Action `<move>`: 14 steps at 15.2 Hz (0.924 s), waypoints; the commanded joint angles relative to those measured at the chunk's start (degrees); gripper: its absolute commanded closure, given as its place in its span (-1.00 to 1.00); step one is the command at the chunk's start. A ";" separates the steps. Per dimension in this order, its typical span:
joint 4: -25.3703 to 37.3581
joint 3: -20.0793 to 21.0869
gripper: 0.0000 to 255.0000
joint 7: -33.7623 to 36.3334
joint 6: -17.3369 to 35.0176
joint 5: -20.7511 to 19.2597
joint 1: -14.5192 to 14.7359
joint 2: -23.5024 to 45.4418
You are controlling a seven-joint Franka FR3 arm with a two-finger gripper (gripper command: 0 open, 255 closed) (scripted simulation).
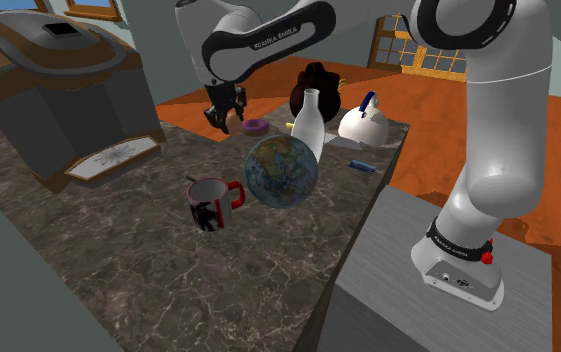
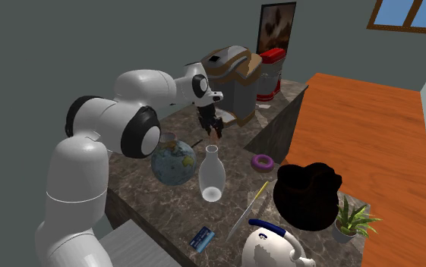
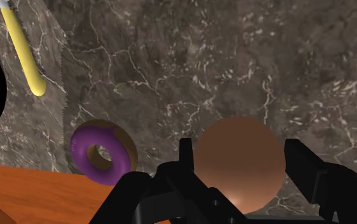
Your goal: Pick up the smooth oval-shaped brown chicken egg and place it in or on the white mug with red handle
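A smooth brown egg (image 3: pixel 237 164) sits clasped between the two black fingers of my gripper (image 3: pixel 244 159), above the dark marble counter (image 3: pixel 247 57). In the shoulder view the gripper (image 1: pixel 226 114) hangs over the far part of the counter with the egg (image 1: pixel 233 119) showing at its tips. In the second exterior view the gripper (image 2: pixel 207 121) is in front of the cooker. The white mug (image 1: pixel 211 204) with a red handle stands upright nearer the middle of the counter, toward the shoulder view's bottom from the gripper and beside the globe.
A globe (image 1: pixel 280 170) and a white vase (image 1: pixel 308 120) stand between mug and counter edge. A purple donut (image 3: pixel 102 153) lies close by the gripper, with a yellow stick (image 3: pixel 23 48) beyond. A large cooker (image 1: pixel 63 90), a black pot (image 1: pixel 318 88) and a kettle (image 1: pixel 365 122) ring the area.
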 commanded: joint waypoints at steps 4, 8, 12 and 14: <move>2.80 0.19 1.00 -1.27 -3.26 0.60 0.13 -0.71; 5.44 0.32 1.00 -2.21 -5.99 0.93 0.35 -0.97; 6.18 0.78 1.00 -1.69 -7.83 1.22 1.12 -1.82; 4.30 1.59 1.00 0.51 -8.08 1.49 2.36 -3.25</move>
